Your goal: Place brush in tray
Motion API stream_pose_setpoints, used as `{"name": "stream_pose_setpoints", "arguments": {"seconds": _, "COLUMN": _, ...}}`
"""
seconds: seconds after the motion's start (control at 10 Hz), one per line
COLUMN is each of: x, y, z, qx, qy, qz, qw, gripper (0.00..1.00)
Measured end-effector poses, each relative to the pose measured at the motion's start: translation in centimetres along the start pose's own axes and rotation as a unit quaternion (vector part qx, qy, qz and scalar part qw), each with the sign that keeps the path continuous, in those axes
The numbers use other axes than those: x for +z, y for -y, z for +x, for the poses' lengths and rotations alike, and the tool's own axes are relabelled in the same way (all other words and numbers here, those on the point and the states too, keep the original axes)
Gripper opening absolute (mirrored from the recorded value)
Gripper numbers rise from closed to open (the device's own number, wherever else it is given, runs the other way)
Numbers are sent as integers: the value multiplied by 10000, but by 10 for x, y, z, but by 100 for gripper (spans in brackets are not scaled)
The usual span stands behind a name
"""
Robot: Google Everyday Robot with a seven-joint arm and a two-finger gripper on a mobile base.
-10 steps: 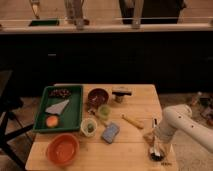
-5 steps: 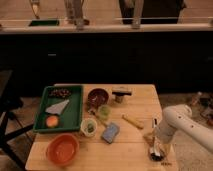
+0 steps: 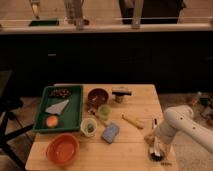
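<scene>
— Gripper?
— The gripper points down over the table's right front corner; its grip cannot be told. The arm bends above it, running off right.
— Brush?
— The brush lies just beside the arm, well apart from the tray.

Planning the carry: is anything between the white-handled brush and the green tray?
Yes. The gripper is by the slim white-handled brush at the far right; a short yellow stick, a blue sponge and a pale cup lie between it and the rectangular dark-green plastic tray.
</scene>
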Motion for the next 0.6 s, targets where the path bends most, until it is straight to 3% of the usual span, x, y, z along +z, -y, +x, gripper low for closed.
{"name": "stream_pose_setpoints", "arguments": {"seconds": 0.6, "x": -8, "y": 4, "z": -2, "qx": -102, "qy": -99, "qz": 104, "qw": 9998, "gripper": 80}}
